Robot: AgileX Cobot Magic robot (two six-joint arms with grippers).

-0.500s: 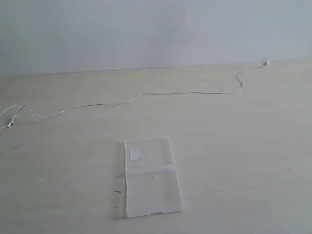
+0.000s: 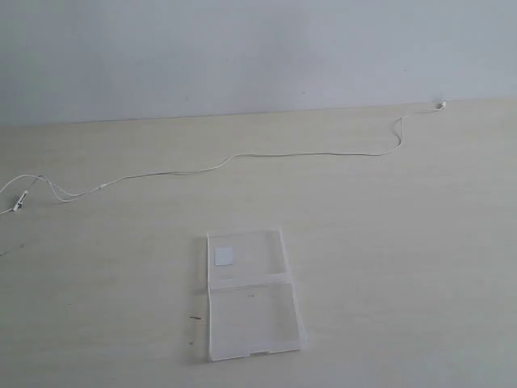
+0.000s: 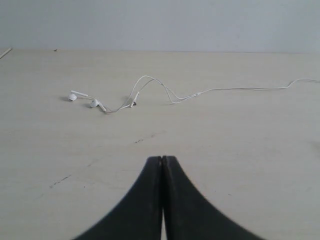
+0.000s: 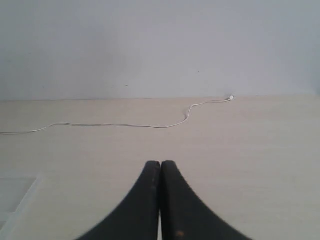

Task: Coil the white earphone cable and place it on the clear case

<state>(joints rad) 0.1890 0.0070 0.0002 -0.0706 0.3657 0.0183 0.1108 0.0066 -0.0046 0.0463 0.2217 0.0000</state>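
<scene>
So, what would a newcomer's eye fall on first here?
The thin white earphone cable lies uncoiled across the pale wooden table, from its earbuds on the left side to its plug at the far right edge. Nearer the camera lies the flat clear plastic case, opened flat, apart from the cable.

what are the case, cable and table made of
The case looks like clear hard plastic; the table shows through it. The cable is probably white rubbery plastic, thin and limp. The table looks like pale matte wood or laminate, faintly grained.
</scene>
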